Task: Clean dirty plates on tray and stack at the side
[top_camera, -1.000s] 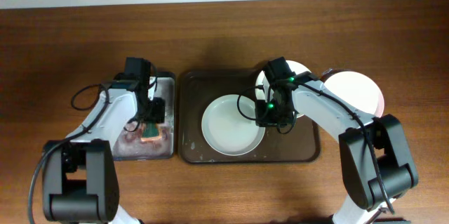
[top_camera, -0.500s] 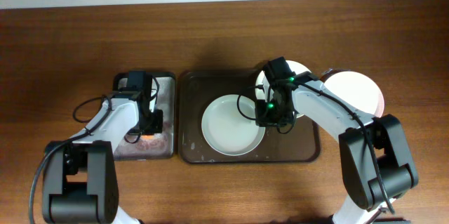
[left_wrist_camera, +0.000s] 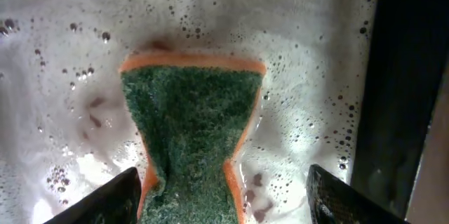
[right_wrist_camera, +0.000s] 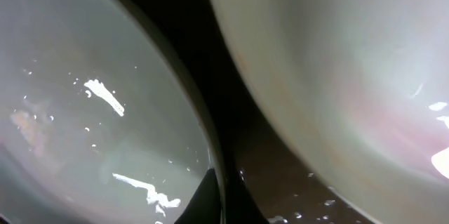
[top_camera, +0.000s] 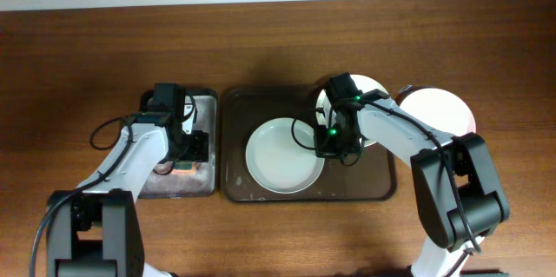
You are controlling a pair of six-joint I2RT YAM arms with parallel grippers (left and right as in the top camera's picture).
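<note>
A wet, pale plate lies in the middle of the dark brown tray. My right gripper is shut on its right rim; the right wrist view shows the jaws pinching that rim. A second plate sits at the tray's back right, partly under my right arm, and also shows in the right wrist view. A third plate lies on the table right of the tray. My left gripper is open over the green and orange sponge, its fingers either side of it.
The sponge lies in foamy water in a smaller grey metal tray left of the brown tray. Droplets lie on the brown tray's floor. The wooden table's back edge runs along the top of the overhead view.
The centre plate has slid slightly left with my right gripper on its rim. My left arm has shifted over the grey tray and the sponge now lies between open fingers.
</note>
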